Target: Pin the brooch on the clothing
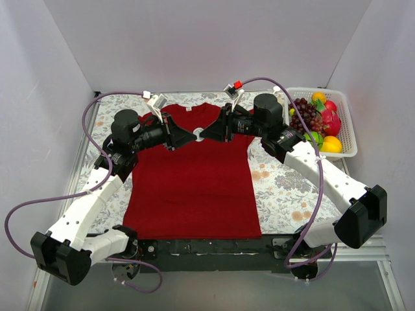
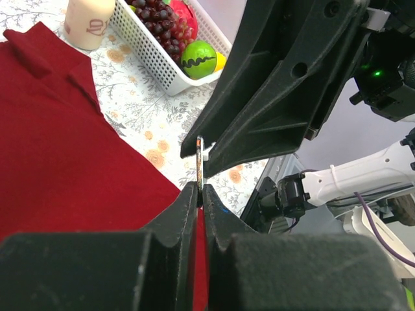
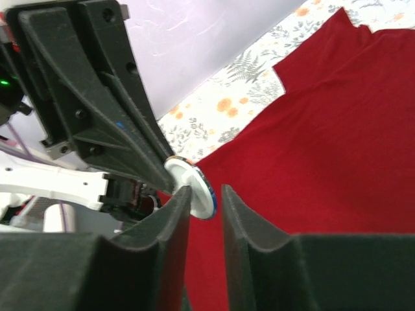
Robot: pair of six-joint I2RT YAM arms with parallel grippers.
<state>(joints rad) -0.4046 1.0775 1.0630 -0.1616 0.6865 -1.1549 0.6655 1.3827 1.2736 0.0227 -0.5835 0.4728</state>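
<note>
The dark red T-shirt (image 1: 194,188) lies flat on the flowered cloth, neck to the back. Both grippers meet in the air above its chest. My left gripper (image 1: 188,136) is shut on the brooch (image 1: 196,135), a small white disc. In the left wrist view the brooch (image 2: 199,159) stands edge-on in the shut jaws of my left gripper (image 2: 200,189). My right gripper (image 1: 206,134) is open. In the right wrist view its jaws (image 3: 206,194) straddle the disc (image 3: 188,175), with the shirt (image 3: 311,129) below.
A white basket (image 1: 347,129) of fruit stands at the back right, and also shows in the left wrist view (image 2: 155,65). A cream cup (image 2: 91,23) stands next to it. White walls enclose the table on three sides.
</note>
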